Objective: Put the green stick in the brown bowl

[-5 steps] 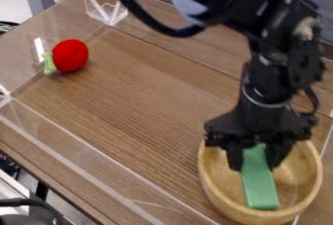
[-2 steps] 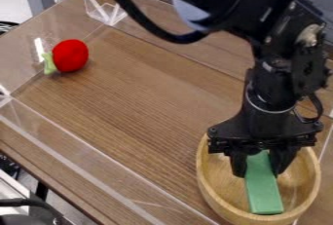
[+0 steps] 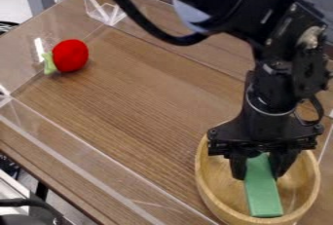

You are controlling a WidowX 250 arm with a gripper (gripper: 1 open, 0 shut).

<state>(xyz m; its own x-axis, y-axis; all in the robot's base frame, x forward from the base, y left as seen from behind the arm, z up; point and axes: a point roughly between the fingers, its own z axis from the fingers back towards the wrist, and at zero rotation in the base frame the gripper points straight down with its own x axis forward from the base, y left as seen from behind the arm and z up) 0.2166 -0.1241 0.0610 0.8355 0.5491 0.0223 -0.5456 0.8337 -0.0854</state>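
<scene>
In the camera view, the gripper (image 3: 264, 158) points down over the bowl (image 3: 217, 189) with its jaws closed on the upper end of the stick (image 3: 264, 190). The stick leans inside the bowl, and its lower end seems to rest by the near rim. The stick looks flat, stiff and light, probably a little smooth, so it may slide once released. The upper end is the sensible place to hold it. A red ball (image 3: 69, 55) lies well apart on the table (image 3: 143, 93).

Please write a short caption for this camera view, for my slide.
Robot hand holds green stick inside brown bowl.
</scene>
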